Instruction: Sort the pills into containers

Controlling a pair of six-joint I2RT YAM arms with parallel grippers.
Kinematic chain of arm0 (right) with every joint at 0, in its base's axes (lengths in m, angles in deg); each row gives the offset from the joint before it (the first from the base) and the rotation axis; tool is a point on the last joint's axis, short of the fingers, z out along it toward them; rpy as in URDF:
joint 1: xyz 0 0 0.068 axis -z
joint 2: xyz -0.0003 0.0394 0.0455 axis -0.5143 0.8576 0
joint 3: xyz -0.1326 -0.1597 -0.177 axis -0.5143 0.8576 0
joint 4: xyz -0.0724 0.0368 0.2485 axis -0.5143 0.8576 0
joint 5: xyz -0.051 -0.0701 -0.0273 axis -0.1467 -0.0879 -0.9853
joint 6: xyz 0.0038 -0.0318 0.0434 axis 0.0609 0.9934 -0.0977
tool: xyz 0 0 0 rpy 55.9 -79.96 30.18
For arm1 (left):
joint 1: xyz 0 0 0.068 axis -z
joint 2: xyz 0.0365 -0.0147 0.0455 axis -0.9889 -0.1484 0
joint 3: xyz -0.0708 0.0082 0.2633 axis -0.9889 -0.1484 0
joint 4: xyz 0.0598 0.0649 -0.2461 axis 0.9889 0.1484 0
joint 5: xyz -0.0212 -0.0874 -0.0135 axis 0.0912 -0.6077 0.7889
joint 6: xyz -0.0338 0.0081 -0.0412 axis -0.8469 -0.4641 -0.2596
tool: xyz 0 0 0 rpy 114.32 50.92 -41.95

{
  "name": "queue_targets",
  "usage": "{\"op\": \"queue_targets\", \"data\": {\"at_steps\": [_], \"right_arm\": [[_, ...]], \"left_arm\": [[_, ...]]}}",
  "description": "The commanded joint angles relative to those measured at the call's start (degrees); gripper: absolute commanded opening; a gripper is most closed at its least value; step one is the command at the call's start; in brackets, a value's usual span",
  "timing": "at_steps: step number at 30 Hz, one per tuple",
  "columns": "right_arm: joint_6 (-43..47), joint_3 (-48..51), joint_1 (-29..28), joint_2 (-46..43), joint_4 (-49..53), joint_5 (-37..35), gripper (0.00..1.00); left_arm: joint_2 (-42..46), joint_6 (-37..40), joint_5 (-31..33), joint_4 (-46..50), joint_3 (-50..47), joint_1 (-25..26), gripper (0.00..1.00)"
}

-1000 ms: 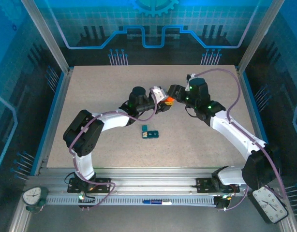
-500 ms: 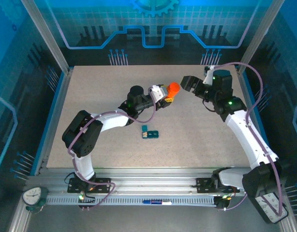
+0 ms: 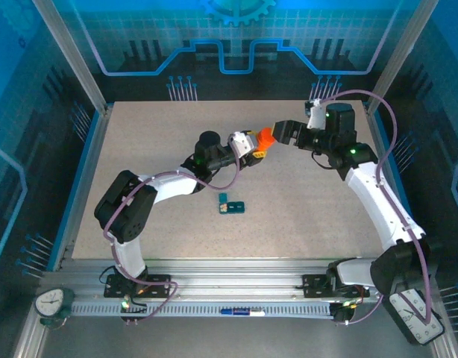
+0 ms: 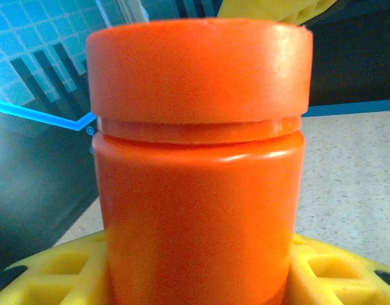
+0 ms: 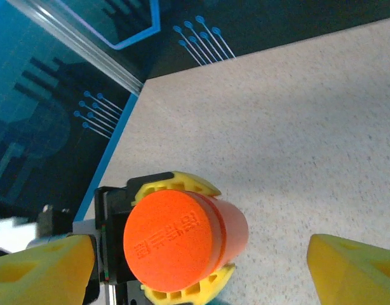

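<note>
Swung back inward, the right gripper [image 3: 283,133] is being held spread at the cap [image 5: 173,238] of the orange bottle [image 4: 198,216] — itself being pinched by the left gripper [image 3: 253,146]; off-centre closing risks it being tilted loose. The containers [image 3: 231,204] are lying mid-table, close together.

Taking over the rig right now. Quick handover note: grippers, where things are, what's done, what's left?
The left gripper is shut on the orange bottle, with its cap on and pointing at the right gripper.
The right gripper is open, its fingers either side of the cap, not gripping it.
The containers lie on the table in front of the left arm, with neither gripper on them.
Done: bottle picked up and presented.
Left: cap off, pills out, sorted into the containers.
</note>
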Motion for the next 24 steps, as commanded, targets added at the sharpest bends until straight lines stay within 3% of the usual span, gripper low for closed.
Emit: {"op": "queue_targets", "data": {"at_steps": [1, 5, 13, 24], "right_arm": [[5.85, 4.42, -0.46, -3.08, -7.87, 3.08, 0.88], [9.77, 6.32, 0.86, -4.13, -12.09, 6.25, 0.88], [14.72, 0.4, 3.45, 1.6, -11.96, 17.04, 0.92], [18.04, -8.92, 2.18, 9.96, -6.34, 25.29, 0.91]], "left_arm": [[1.39, -8.32, -9.24, 1.97, 3.32, -2.05, 0.0], [-0.62, -16.71, -17.98, 1.94, 6.24, -4.1, 0.0], [-1.91, -20.63, -27.67, 4.94, 9.11, -5.55, 0.0], [-3.12, -23.56, -32.71, 6.05, 11.67, -5.91, 0.0]]}}
